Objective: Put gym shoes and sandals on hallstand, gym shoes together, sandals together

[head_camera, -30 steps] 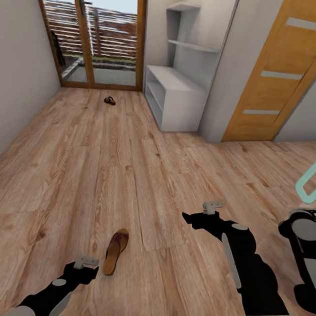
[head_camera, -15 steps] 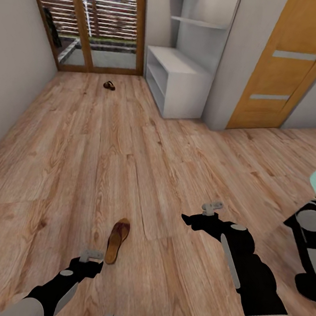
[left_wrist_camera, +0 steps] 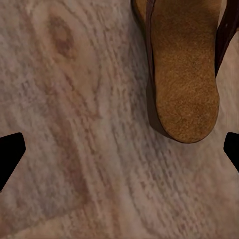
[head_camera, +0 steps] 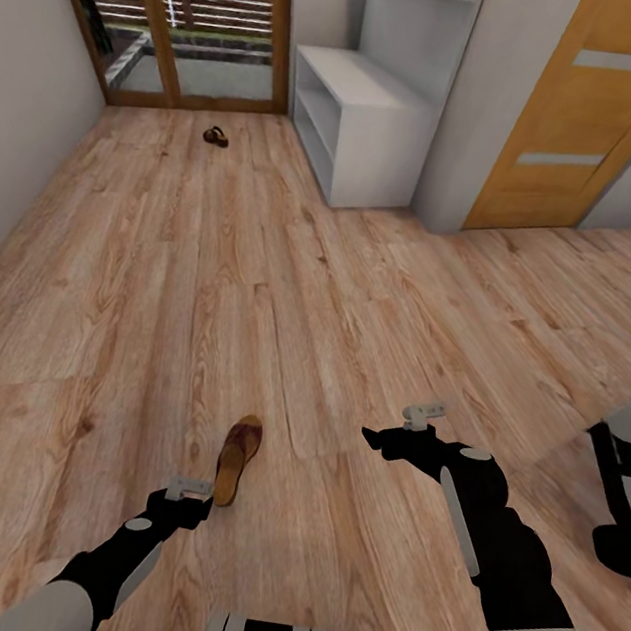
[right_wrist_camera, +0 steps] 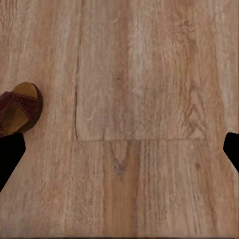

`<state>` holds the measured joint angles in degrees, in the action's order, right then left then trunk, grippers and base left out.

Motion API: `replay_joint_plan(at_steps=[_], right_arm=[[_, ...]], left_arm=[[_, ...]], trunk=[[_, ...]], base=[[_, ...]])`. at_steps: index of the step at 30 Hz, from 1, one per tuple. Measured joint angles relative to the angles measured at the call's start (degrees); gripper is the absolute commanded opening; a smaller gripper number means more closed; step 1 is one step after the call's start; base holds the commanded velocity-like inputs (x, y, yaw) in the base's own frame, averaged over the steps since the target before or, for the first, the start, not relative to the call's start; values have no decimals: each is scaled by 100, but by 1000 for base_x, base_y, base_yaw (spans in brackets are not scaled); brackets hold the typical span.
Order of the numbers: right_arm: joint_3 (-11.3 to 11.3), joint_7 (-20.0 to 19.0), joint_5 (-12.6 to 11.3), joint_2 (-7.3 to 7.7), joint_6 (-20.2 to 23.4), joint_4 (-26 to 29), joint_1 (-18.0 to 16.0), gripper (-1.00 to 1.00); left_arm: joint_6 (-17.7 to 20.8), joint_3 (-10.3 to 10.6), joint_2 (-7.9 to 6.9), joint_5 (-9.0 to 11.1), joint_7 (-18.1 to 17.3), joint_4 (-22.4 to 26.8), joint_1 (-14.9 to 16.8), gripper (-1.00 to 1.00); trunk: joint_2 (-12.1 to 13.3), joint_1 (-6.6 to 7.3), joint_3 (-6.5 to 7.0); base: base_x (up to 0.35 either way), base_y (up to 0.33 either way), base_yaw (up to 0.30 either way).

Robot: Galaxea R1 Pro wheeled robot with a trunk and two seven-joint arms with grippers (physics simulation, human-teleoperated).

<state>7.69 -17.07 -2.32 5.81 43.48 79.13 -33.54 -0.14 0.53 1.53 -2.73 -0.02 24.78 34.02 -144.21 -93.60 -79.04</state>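
Observation:
A brown sandal (head_camera: 237,457) lies on the wood plank corridor floor (head_camera: 208,289) close in front of me. Its tan heel end (left_wrist_camera: 184,69) sits just ahead of my left gripper (head_camera: 187,489), which is open above the floor, short of the heel. My right gripper (head_camera: 423,414) hovers open over bare planks, to the right of the sandal, and the sandal's strapped toe (right_wrist_camera: 17,109) appears at that wrist picture's edge. A second sandal (head_camera: 216,136) lies far off near the glass door. The pale hallstand (head_camera: 358,130) stands against the right wall. The gym shoes are out of view.
A glass door with a wooden frame (head_camera: 162,20) closes the corridor's far end. An orange wooden door (head_camera: 577,122) is on the right, past a grey wall corner (head_camera: 465,126). A grey wall (head_camera: 20,130) runs along the left. A dark piece of equipment (head_camera: 626,473) stands at far right.
The head camera has tilted down, so the whole scene slid upward. My left gripper has moved forward, closer to the sandal's heel. The right arm holds its place.

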Motion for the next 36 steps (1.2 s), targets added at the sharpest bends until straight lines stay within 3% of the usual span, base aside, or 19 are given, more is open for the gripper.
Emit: replay_joint_plan(at_steps=[4, 19, 29, 36], right_arm=[[0, 4, -1, -2, 0, 1, 0, 100], [-3, 0, -39, -4, -5, -8, 0, 100], [6, 4, -42, -228, -8, -46, 0, 100], [11, 3, -36, -306, -8, -51, 6, 100]], left_arm=[[3, -2, 1, -2, -3, 22, 11, 100], [-10, 4, -3, -5, 6, 42, -14, 100], [-13, 4, -4, -6, 10, 41, -25, 100], [-17, 4, -4, -6, 15, 42, -28, 100]], trunk=[[-3, -5, -76], [-3, -5, -91], [-3, -4, -92], [-3, -3, -92]], base=[[0, 0, 0], [0, 0, 0], [12, 0, 0], [122, -52, 0]])
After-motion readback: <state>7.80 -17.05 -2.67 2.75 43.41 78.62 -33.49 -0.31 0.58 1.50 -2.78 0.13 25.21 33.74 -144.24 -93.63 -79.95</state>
